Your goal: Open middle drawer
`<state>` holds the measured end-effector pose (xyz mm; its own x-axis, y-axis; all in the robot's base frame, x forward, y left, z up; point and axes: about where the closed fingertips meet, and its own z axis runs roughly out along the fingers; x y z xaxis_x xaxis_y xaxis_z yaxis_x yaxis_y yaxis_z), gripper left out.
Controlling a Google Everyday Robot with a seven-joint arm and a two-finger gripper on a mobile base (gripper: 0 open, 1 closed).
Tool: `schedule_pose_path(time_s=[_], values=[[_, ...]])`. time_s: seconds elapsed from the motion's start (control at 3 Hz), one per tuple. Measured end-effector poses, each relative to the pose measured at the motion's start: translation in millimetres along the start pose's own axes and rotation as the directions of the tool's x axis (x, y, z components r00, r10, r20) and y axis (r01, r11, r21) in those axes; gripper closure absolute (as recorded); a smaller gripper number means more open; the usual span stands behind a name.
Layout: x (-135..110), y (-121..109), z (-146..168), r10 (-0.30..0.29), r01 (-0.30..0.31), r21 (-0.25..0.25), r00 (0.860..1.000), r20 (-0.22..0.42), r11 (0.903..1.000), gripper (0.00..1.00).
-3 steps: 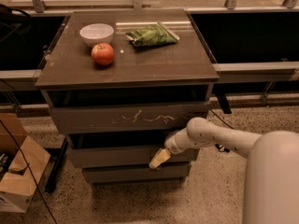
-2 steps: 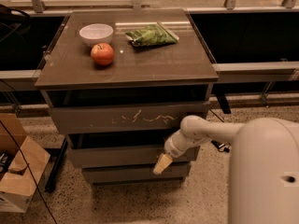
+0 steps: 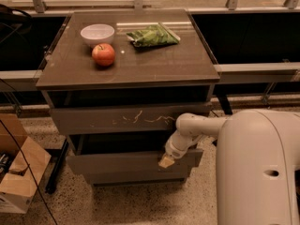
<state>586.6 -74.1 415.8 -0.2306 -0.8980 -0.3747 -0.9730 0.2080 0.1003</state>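
Note:
The middle drawer (image 3: 117, 163) is the plain grey-brown front below the scratched top drawer front (image 3: 126, 120). It stands pulled out a little, with a dark gap (image 3: 117, 142) showing above its front. My gripper (image 3: 166, 161) is at the right part of the middle drawer's upper edge, its pale tips against the front. My white arm (image 3: 197, 125) reaches in from the right. The narrower bottom drawer front (image 3: 136, 176) sits just beneath.
On the cabinet top (image 3: 154, 60) are a white bowl (image 3: 97, 33), a red apple (image 3: 103, 55) and a green snack bag (image 3: 152, 35). A cardboard box (image 3: 18, 172) and a black cable (image 3: 28, 168) are on the floor at left. My white base (image 3: 262, 168) fills the right.
The middle drawer has slid out slightly toward the camera, and the dark gap above it has widened. My gripper has shifted a little right along with the drawer's edge.

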Motion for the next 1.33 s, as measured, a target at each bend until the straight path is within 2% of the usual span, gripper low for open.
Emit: schedule_pose_path(time_s=[0.33, 0.67, 1.0, 1.33], values=[[-1, -5, -1, 0.000, 0.000, 0.000, 1.000, 0.000, 1.0000, 0.69], [-2, 13, -10, 0.030, -0.029, -0.034, 0.999, 0.014, 0.9990, 0.51], [8, 48, -11, 0.066, -0.066, -0.083, 0.998, 0.003, 0.9944, 0.28], [10, 69, -15, 0.100, -0.099, -0.113, 0.995, 0.003, 0.9888, 0.05]])
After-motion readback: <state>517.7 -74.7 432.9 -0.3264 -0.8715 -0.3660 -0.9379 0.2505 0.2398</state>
